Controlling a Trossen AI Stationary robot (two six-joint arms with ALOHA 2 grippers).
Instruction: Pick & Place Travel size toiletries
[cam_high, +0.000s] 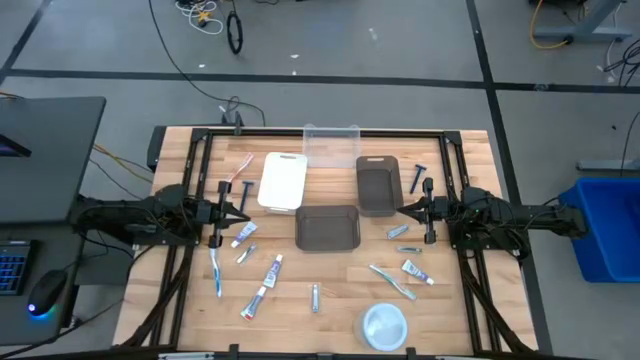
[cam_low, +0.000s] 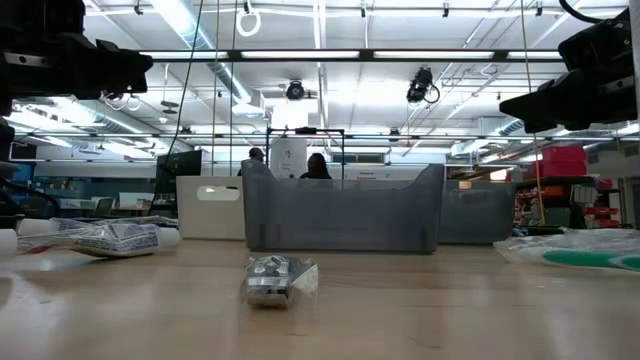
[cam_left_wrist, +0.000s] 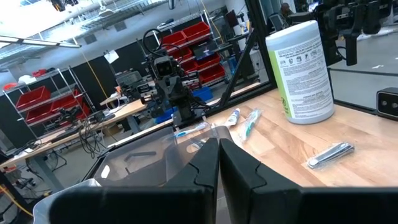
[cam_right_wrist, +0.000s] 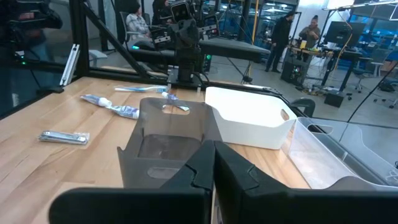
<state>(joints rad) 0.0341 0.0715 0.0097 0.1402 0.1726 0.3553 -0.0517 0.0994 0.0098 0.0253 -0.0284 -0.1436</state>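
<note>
The travel size toiletries lie scattered on the wooden table (cam_high: 190, 320). At the left are toothpaste tubes (cam_high: 272, 268), a blue toothbrush (cam_high: 215, 272) and a pink toothbrush (cam_high: 240, 170). At the right are a black razor (cam_high: 417, 178), small silvery tubes (cam_high: 399, 232), a toothpaste tube (cam_high: 417, 271) and a toothbrush (cam_high: 392, 281). A silvery item (cam_low: 280, 280) lies near the front middle. My left gripper (cam_high: 245, 212) stays shut above the table's left side. My right gripper (cam_high: 400, 210) stays shut above the right side. Both point level toward the middle and touch nothing.
Between the grippers stand a white bin (cam_high: 283, 180), a clear bin (cam_high: 331, 145) and two dark grey bins (cam_high: 378, 184) (cam_high: 328, 227). A round white canister (cam_high: 384, 325) stands near the front edge. A black frame (cam_high: 200, 140) borders the table. People stand in the room beyond.
</note>
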